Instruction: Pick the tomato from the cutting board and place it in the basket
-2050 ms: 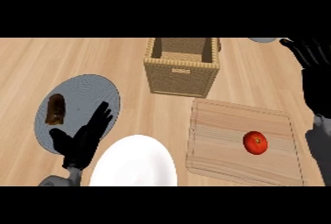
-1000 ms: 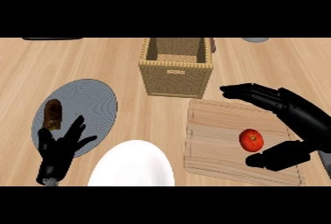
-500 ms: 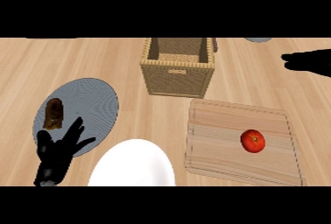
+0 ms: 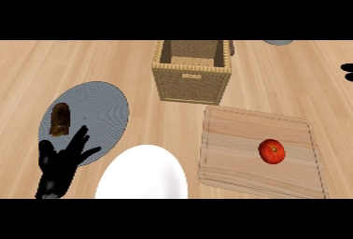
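Tomato (image 4: pixel 271 151) lies on the cutting board (image 4: pixel 234 140), toward its right side, with nothing touching it. From the head view, the board sits at the lower right of the wooden counter (image 4: pixel 82 65), tilted a little. Just up and left of the board stands the wicker basket (image 4: pixel 192 84), open at the top, apart from the board. At the left lies a grey plate (image 4: pixel 103 107) with a brown item (image 4: pixel 60 119) on its left part. A white plate (image 4: pixel 143 175) sits at the bottom edge, between the grey plate and the board. The left hand (image 4: pixel 59 163) shows at the lower left, fingers spread and holding nothing, its fingertips over the grey plate's lower rim. The right hand (image 4: pixel 347 71) shows only as a dark tip at the right edge, well apart from the tomato; whether its fingers are spread or curled, I cannot tell.
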Tool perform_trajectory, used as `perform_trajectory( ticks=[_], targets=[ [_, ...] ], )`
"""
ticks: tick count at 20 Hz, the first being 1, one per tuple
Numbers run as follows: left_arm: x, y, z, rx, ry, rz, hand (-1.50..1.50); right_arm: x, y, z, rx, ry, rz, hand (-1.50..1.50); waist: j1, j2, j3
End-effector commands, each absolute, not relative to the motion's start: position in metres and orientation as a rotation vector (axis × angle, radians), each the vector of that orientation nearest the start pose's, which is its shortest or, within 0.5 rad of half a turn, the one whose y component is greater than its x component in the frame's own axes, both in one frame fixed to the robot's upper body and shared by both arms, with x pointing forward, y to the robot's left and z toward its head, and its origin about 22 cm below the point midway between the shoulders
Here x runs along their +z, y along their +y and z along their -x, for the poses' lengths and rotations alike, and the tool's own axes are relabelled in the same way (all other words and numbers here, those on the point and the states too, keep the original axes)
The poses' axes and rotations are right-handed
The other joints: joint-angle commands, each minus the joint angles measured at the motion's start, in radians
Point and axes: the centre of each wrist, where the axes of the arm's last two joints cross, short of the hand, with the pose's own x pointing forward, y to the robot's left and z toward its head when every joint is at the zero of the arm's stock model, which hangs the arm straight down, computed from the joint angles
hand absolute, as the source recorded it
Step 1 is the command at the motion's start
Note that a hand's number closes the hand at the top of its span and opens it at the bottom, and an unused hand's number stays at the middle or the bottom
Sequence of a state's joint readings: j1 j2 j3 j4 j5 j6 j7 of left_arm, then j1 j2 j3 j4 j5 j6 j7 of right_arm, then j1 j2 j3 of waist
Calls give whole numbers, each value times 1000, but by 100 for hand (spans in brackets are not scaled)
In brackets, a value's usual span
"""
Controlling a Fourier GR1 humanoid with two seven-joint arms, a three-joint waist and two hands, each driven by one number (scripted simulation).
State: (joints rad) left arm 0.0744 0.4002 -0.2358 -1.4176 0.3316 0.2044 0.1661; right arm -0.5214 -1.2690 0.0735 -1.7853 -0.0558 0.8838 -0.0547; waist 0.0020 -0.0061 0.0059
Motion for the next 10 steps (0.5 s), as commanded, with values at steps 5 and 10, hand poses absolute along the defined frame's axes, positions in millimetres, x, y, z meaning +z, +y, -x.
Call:
perform_trajectory(
  ticks=[5, 10],
  targets=[
    [-52, 280, -207, -29, -1002, -147, 0, 305, -326, -263, 1800, -1297, 363, -150, -6, 6, -6],
    [-61, 287, -201, -26, -1005, -157, 0, 267, -310, -264, 1768, -1326, 325, -150, -4, 7, -7]
  ],
)
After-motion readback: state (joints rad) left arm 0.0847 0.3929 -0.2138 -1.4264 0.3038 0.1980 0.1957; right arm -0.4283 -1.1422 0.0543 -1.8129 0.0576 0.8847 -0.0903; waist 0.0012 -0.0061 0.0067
